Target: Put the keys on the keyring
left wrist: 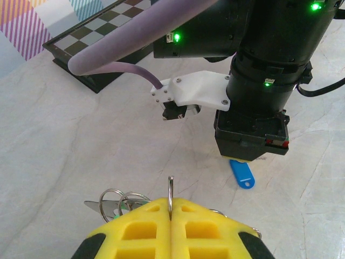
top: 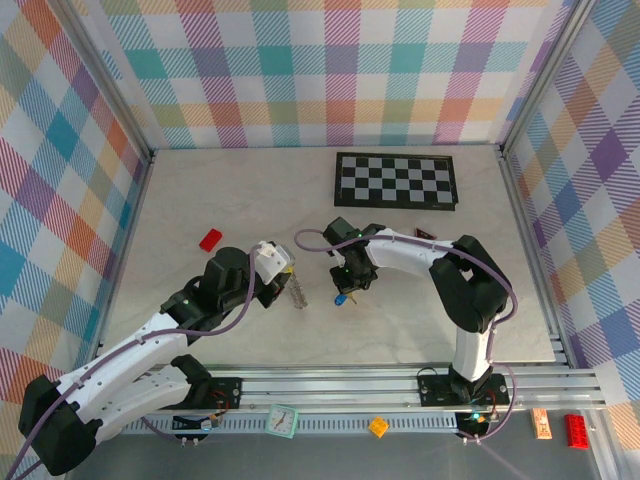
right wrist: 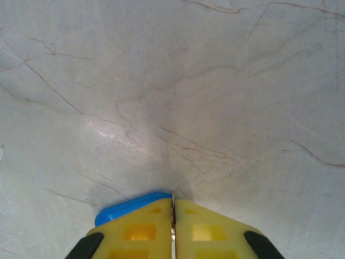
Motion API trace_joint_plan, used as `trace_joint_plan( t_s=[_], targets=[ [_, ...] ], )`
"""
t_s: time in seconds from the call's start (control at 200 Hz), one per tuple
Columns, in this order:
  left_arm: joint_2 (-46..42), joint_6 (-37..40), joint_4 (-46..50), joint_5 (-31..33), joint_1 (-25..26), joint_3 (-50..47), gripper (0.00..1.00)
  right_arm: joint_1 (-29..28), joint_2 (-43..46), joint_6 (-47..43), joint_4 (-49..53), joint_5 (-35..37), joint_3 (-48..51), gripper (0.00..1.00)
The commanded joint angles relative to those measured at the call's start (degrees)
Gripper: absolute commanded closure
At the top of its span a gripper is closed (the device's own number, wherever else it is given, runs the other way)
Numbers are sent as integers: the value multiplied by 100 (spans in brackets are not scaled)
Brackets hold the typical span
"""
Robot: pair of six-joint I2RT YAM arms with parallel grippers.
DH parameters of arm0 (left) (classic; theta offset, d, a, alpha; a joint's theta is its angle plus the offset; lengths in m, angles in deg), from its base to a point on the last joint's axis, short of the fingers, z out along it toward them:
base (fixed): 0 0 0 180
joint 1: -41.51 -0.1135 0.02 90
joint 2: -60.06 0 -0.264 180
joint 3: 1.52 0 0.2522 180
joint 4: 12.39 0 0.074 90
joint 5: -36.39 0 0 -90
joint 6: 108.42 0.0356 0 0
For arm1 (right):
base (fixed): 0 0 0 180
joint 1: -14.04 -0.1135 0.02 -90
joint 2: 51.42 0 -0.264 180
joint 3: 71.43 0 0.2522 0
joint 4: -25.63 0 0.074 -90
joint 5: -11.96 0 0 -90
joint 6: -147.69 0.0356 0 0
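My left gripper (top: 288, 276) (left wrist: 170, 208) is shut on the keyring (left wrist: 170, 189). One thin silvery ring stands upright, edge-on, between its yellow fingertips. More silvery rings (left wrist: 110, 197) and a bit of the green key (left wrist: 121, 209) show at the left fingertip. In the top view the keyring (top: 298, 293) hangs just below that gripper. The blue key (left wrist: 242, 174) (top: 341, 298) lies under my right gripper (top: 346, 288). In the right wrist view the right gripper (right wrist: 173, 213) is shut on a thin metal strip, with the blue key (right wrist: 126, 208) under its left fingertip.
A black-and-white chequered board (top: 396, 180) lies at the back right. A red block (top: 210, 239) sits left of the left arm, a small red triangle (top: 426, 234) behind the right arm. Small items rest on the front rail (top: 400, 385).
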Motion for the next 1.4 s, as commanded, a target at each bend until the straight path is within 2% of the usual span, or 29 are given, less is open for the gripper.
trace_joint_plan(
  t_s=[0.0, 0.115, 0.545, 0.955, 1.395],
  targets=[
    [-15, 51, -261, -131, 43, -9, 100, -14, -86, -15, 133, 16, -132, 91],
    [-21, 52, -261, -116, 44, -14, 100, -16, -114, -20, 140, 15, -144, 87],
    [-34, 44, -258, -131, 44, -15, 100, -20, -130, -15, 162, 6, -146, 91],
    [-45, 57, -241, -118, 51, -14, 100, -10, -60, -7, 170, 28, -147, 88],
    [-37, 53, -244, -131, 53, -14, 100, -20, -12, -6, 185, 42, -147, 93]
  ],
)
